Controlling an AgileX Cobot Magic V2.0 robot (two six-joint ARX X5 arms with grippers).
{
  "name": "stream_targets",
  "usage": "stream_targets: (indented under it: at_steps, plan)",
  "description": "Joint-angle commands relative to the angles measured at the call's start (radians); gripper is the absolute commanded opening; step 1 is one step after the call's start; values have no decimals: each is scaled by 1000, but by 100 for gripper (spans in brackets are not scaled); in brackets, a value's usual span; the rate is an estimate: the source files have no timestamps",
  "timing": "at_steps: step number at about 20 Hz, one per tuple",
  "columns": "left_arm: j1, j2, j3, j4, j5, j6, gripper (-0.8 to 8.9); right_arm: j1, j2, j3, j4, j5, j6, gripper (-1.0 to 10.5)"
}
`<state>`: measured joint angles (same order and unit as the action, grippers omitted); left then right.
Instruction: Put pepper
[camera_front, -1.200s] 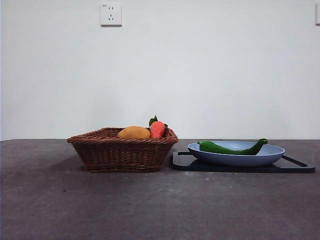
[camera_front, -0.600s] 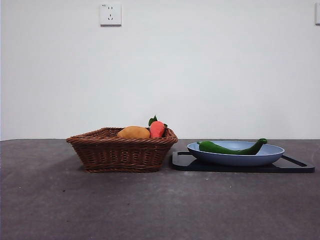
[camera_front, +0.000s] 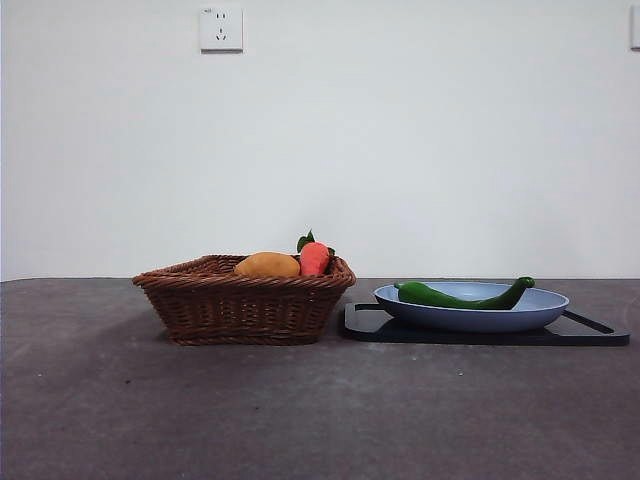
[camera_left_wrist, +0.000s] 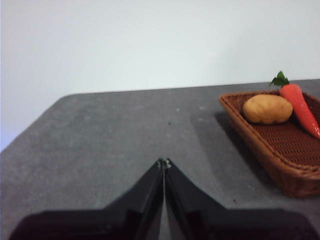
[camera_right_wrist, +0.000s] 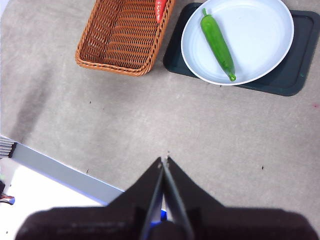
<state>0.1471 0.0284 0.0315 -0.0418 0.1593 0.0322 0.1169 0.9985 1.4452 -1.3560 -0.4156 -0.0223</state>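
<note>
We judge the task done: the pepper (camera_front: 462, 296) lies on the plate (camera_front: 545, 310), both grippers (camera_left_wrist: 164, 162) (camera_right_wrist: 164, 160) clenched empty, well apart.

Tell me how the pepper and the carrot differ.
The pepper is dark green; the carrot is red-orange with green leaves. The pepper lies flat on the plate; the carrot lies in the basket, its leaf end poking above the rim. Both are long and slender, and neither is held.
</note>
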Motion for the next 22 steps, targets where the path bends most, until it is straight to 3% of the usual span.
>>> stream_targets:
  at_steps: [1,6,20,22]
  plan:
    - [5,-21,-25,6,-2,-11,8,0,9,18,-14,2,6,11]
    - [5,-27,-25,-90,6,-10,8,0,9,18,-14,2,6,11]
    - [5,-27,-25,-89,2,-10,8,0,9,18,-14,3,4,11]
    - [5,-27,-25,-89,2,-10,8,0,9,18,6,3,-38,11]
